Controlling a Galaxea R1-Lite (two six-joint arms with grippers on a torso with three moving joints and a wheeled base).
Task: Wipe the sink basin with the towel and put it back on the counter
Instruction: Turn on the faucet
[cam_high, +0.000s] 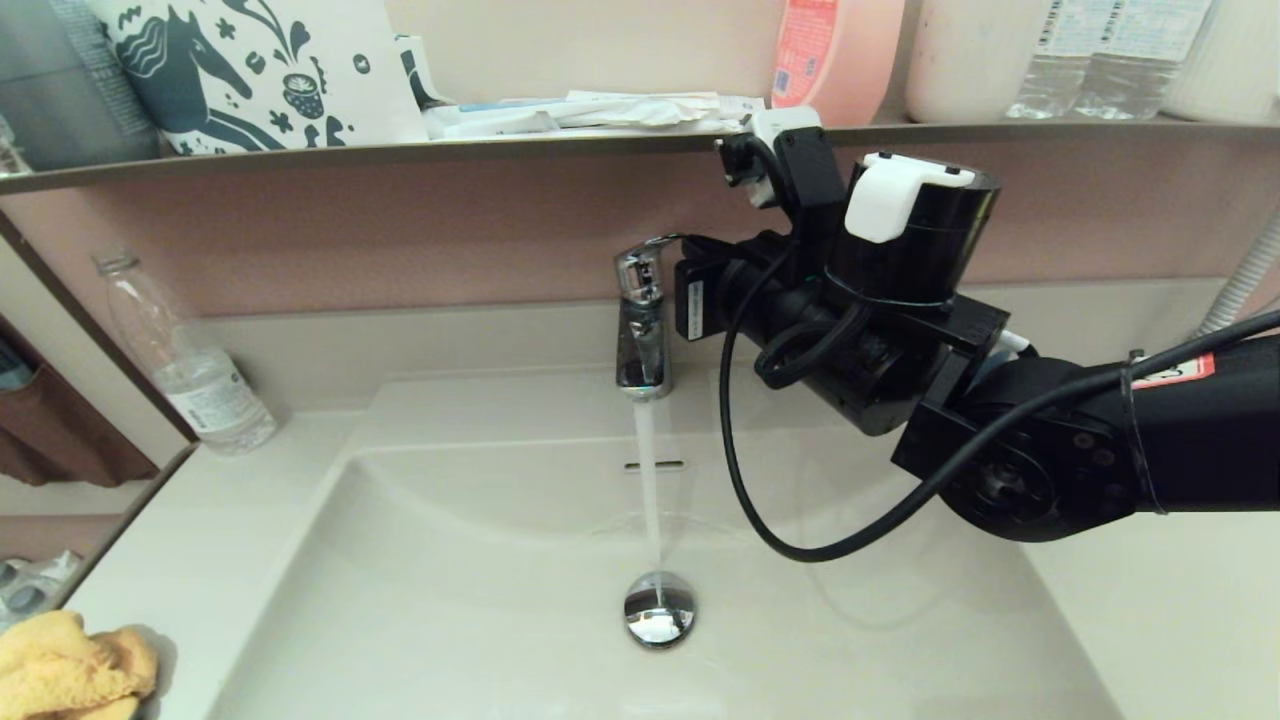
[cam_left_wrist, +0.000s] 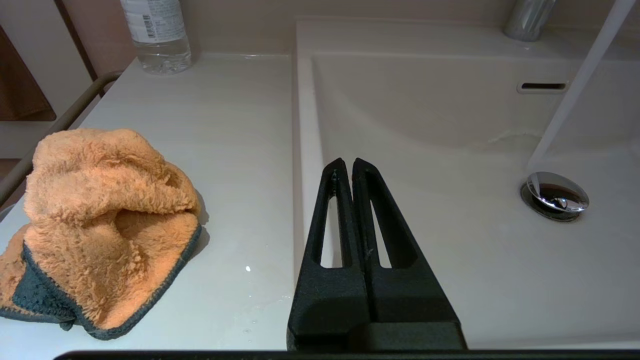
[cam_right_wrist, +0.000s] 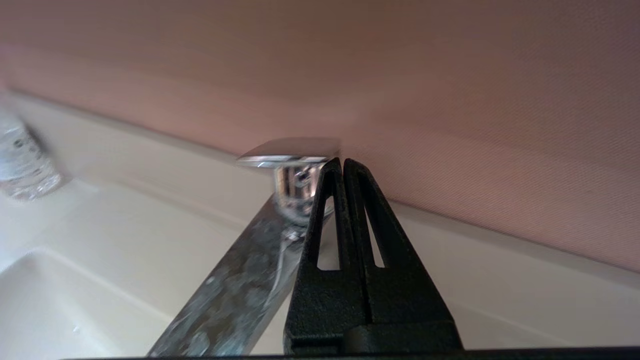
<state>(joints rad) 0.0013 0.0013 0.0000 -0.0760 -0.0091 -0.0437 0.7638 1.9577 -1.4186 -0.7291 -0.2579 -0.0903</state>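
Water (cam_high: 650, 490) runs into the sink basin (cam_left_wrist: 450, 125). The right gripper (cam_right_wrist: 343, 161), jaws together, touches the tap lever (cam_right_wrist: 287, 151); the left gripper (cam_left_wrist: 344, 162), jaws together, hangs beside the towel (cam_left_wrist: 105, 220).

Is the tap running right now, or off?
On. A stream of water falls from the faucet to the drain plug; the shut right gripper sits at its lever.

No legible text — labels unreadable
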